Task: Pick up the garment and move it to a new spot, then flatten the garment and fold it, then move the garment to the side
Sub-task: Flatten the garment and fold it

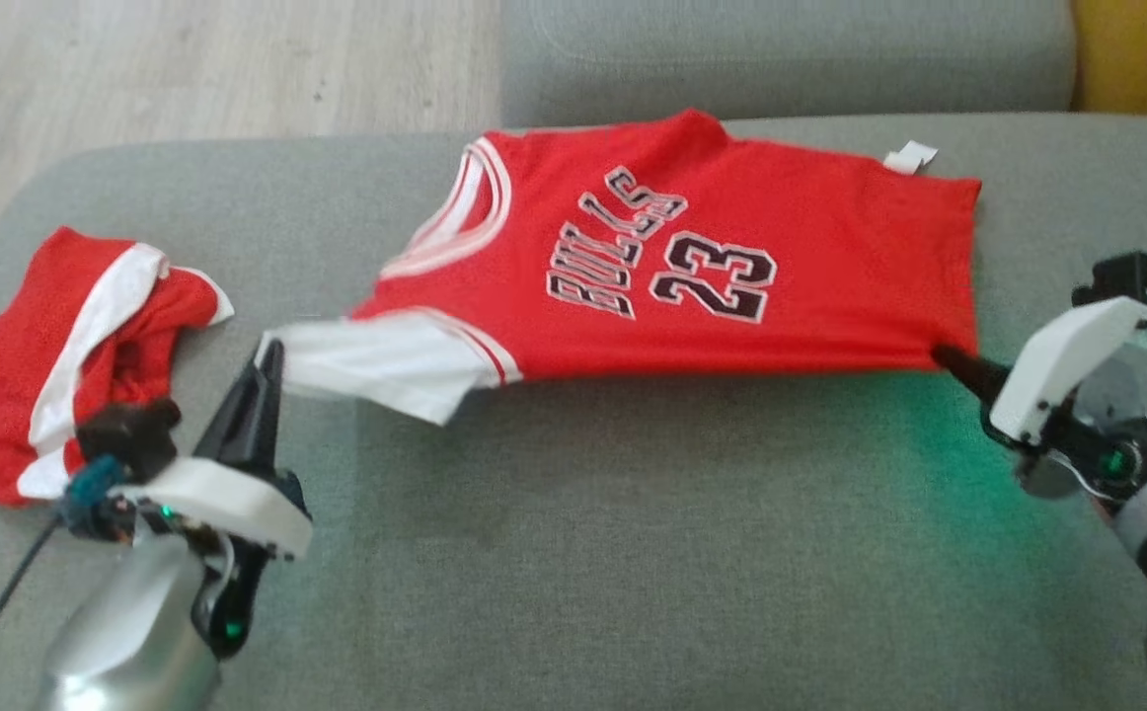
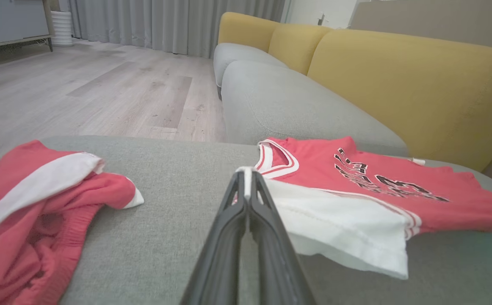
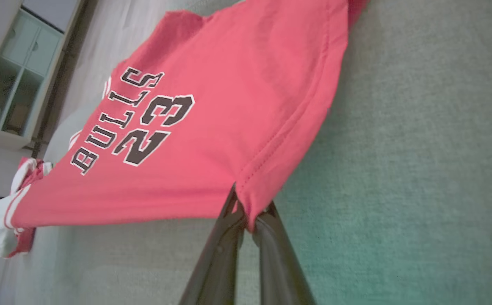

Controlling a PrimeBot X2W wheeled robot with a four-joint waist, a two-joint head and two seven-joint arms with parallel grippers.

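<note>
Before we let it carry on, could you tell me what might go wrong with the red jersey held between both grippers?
The left gripper pinches just the edge of the white sleeve; a hard pull could slip it free.
The right gripper holds only a hem corner of the red basketball jersey, so the cloth may bunch rather than flatten.
The crumpled red-and-white shorts lie near the left gripper and could get dragged along.

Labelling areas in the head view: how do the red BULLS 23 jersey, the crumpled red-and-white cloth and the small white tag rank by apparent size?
1. red BULLS 23 jersey
2. crumpled red-and-white cloth
3. small white tag
No close calls.
</note>
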